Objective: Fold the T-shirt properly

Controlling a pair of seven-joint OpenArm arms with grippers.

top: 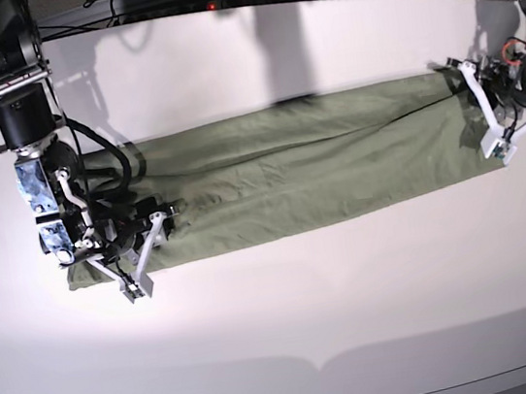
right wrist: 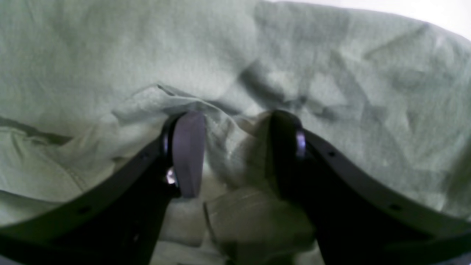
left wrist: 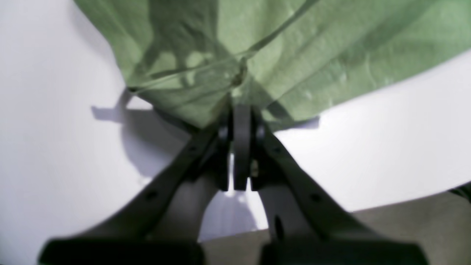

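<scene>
Base view, scanning left to right. The right gripper [top: 143, 248] is sitting at the near-left end of the T-shirt [top: 299, 177], jaws standing apart. In the right wrist view its fingers [right wrist: 187, 151] are straddling a bunched ridge of cloth, touching it on both sides but not pinching it flat; whether the cloth is truly held cannot be told.

The T-shirt is lying as a long narrow band across the middle of the white table [top: 289, 311], already folded lengthwise by the look of it, and wrinkled.

At the far right, the left gripper [top: 489, 116] is clenched on the other end of the band. The left wrist view shows the left gripper [left wrist: 241, 121] with jaws pressed together on a corner of cloth near a seam, the fabric lifting off the table there.

Judgement: the step in hand is pulling the band straight with the left gripper. To do it well, the left gripper should be drawing its end out evenly with the band kept lightly taut, so it is not sagging or twisting.
</scene>
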